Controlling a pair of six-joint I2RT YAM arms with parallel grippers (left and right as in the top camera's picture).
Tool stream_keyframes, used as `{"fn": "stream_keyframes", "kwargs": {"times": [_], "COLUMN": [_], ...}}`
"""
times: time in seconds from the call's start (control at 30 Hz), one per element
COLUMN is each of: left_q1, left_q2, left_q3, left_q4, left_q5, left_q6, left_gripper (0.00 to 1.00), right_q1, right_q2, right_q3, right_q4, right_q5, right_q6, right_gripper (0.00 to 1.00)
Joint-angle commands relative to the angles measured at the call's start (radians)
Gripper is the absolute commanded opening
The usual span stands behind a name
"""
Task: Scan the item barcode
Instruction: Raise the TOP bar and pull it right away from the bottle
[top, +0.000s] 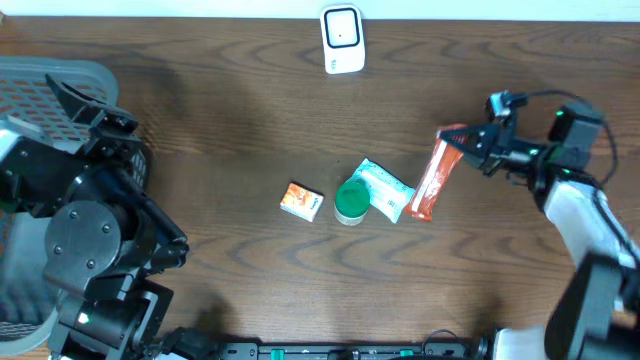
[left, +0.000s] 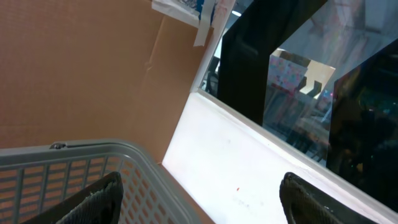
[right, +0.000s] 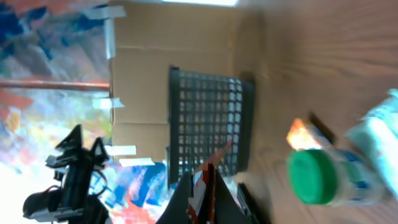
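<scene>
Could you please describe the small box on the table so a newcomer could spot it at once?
On the wooden table, find the cluster of items near the middle. The small orange-and-white box lies at its left end in the overhead view, beside the green-lidded jar. It alone is box-shaped.

Scanner (top: 341, 40) at desk (top: 220, 120) 12 o'clock edge; basket (top: 50, 80) at 10 o'clock. Centre: small box (top: 301, 201), jar (top: 351, 203) at its 3 o'clock, pouch (top: 385, 189) touching jar's 2 o'clock, long packet (top: 433, 180) at pouch's 3 o'clock.
</scene>
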Motion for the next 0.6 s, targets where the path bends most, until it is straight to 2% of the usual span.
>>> {"fn": "stream_keyframes", "kwargs": {"times": [0.0, 0.17, 0.27, 0.4, 0.57], "left_q1": [0.005, 0.005, 0.005, 0.005, 0.005], "left_q2": [-0.006, -0.006, -0.006, -0.006, -0.006], "left_q3": [0.0, 0.0, 0.0, 0.0, 0.0], "left_q4": [0.005, 0.012, 0.012, 0.012, 0.012], "left_q5": [-0.002, -0.002, -0.002, -0.002, -0.002], "left_q6": [-0.009, -0.009, -0.009, -0.013, -0.012], "left_gripper": [0.81, 0.81, 0.81, 0.81, 0.81], "right_q1": [-0.002, -0.002, -0.002, -0.002, 0.0], "right_q2": [-0.171, -0.361, -0.438, -0.484, -0.471], "right_q3": [0.002, 0.002, 0.002, 0.002, 0.002], "right_q4": [0.083, 0.231, 0.248, 0.247, 0.264], "right_q5": [0.013, 0.089, 0.118, 0.128, 0.137], "right_q6": [0.304, 0.564, 0.657, 0.712, 0.67], "right_gripper": [0.02, 0.02, 0.01, 0.01, 0.01]}}
